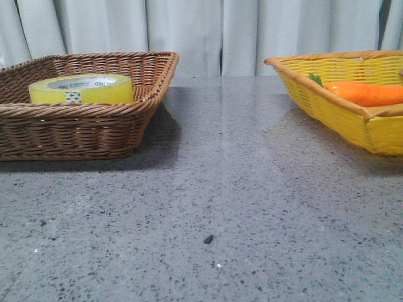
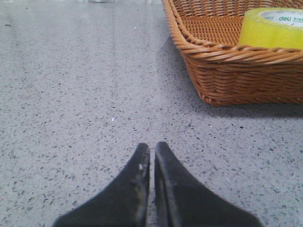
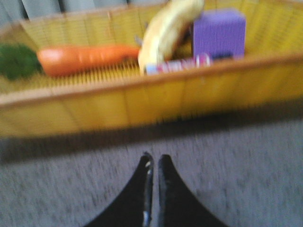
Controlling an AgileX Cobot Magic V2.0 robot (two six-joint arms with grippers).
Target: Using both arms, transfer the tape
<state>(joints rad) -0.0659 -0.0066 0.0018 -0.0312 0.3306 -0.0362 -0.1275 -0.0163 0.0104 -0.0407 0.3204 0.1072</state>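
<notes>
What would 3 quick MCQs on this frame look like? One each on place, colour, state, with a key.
1. Where is the tape?
A. On the bare table
B. In the brown basket
C. In the yellow basket

2. What colour is the box beside the banana?
A. Purple
B. Red
C. Green

3. How do the left gripper jaws stand?
A. Wide open
B. Clamped on the tape
C. Shut, empty

Key:
1 B: the front view shows the roll lying inside the brown wicker rim.
2 A: the right wrist view shows a purple block next to the banana, near the carrot.
3 C: the left wrist view shows the fingers together over the table, nothing between them.
</notes>
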